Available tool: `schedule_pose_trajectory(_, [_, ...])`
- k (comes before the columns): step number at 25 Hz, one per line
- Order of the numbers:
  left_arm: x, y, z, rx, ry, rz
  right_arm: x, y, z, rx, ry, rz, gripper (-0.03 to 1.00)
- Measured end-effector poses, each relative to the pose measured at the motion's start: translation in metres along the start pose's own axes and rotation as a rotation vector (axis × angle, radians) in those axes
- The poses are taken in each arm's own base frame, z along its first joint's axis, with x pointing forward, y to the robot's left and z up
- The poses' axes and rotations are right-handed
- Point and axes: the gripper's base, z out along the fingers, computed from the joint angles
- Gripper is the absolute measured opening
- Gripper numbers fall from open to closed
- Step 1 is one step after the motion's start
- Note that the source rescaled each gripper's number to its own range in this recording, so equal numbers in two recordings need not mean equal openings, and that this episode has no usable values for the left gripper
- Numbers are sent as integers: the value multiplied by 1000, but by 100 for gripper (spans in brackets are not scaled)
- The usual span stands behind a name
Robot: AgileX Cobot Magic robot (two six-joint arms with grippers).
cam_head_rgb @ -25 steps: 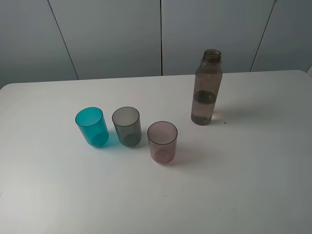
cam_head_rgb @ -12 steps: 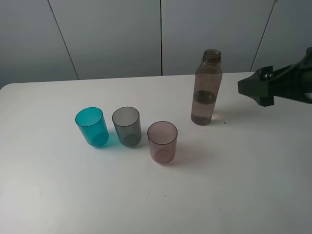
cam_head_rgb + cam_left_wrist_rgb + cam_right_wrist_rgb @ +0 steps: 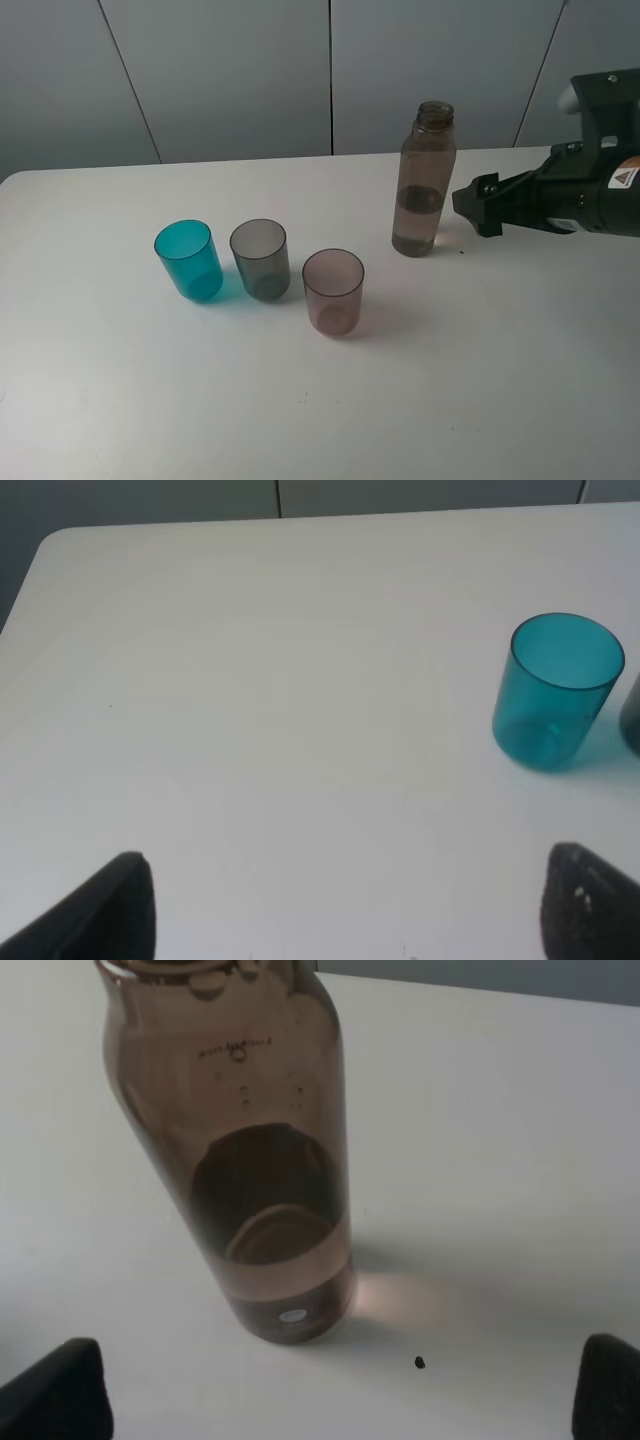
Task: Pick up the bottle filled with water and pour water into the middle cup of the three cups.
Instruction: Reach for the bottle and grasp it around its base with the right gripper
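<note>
- The bottle [image 3: 427,180] stood upright at the upper right of centre in the high view, on the white table [image 3: 500,400], well apart from the cups.
- It was a tall, slim cylinder of translucent smoky-brown plastic with rounded shoulders, a narrower threaded neck and no cap; clear liquid filled its lower part.
- In the right wrist view the bottle [image 3: 250,1160] showed smooth, glossy walls, a faint line of small print near the shoulder, and a pale glow cast onto the table beside its base.
- The middle cup [image 3: 261,259], a small smoky-grey translucent tumbler with straight, slightly tapered sides, stood left of centre.
- The teal-blue cup [image 3: 189,260] stood just left of it, and the pinkish-mauve cup [image 3: 333,291] stood lower and to its right; all three were upright, open-mouthed and not touching.
- The right gripper [image 3: 478,208], matte black, hung at the right of the frame near the bottle without touching it; its fingers were spread wide and it held nothing.
- The left gripper [image 3: 350,910] showed only in its wrist view, its dark, rough-textured fingertips far apart and empty above the bare table, with the teal-blue cup [image 3: 556,690] beyond.
- A tiny dark speck [image 3: 419,1363] lay on the smooth table near the bottle's base.
</note>
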Motion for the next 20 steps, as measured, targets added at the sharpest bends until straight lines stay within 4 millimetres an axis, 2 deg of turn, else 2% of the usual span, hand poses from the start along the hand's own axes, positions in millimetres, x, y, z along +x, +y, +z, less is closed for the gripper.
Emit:
schedule_pose_trajectory(11, [0,0,0,0,0,0,22,-1,45,-6,51,-32,100])
schedule_pose_trajectory(20, [0,0,0,0,0,0,29,8,70,-109,-55,-73,100])
